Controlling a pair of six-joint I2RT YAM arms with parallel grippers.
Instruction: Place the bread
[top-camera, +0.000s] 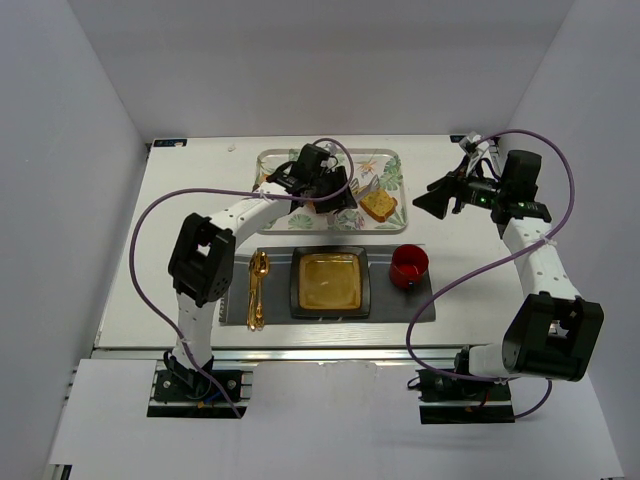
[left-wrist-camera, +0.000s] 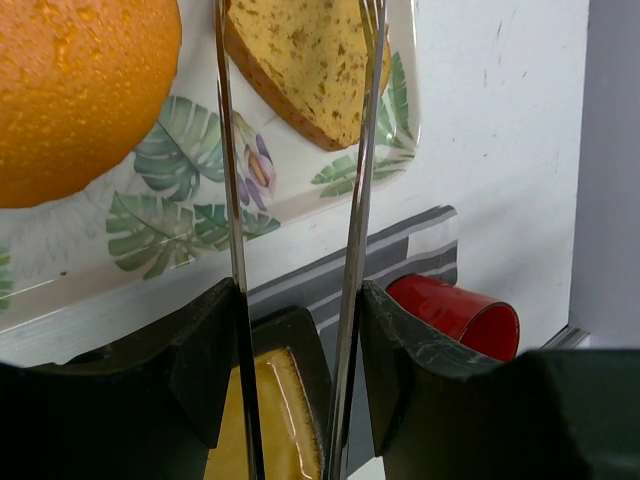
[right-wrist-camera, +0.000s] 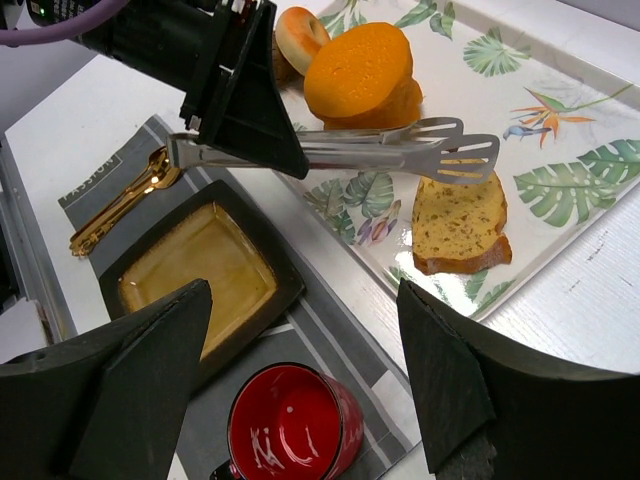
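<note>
The bread (top-camera: 378, 206), a tan speckled slice with a brown crust, lies flat on the leaf-patterned tray (top-camera: 272, 160) at its right end. My left gripper (top-camera: 333, 190) is shut on a pair of metal tongs (right-wrist-camera: 400, 150). The tong arms (left-wrist-camera: 352, 200) stand apart, with the bread (left-wrist-camera: 310, 70) showing between them. Their tips hover over the far edge of the bread (right-wrist-camera: 458, 225); I cannot tell whether they touch it. My right gripper (right-wrist-camera: 303, 290) is open and holds nothing, hanging over the bare table to the right of the tray (right-wrist-camera: 560, 120).
A round orange food (right-wrist-camera: 360, 70) and a small bun (right-wrist-camera: 298, 35) sit on the tray beside the tongs. On the grey mat (top-camera: 420, 305) are a black square plate with a yellow centre (top-camera: 330, 280), a red cup (top-camera: 408, 265) and gold cutlery (top-camera: 258, 290).
</note>
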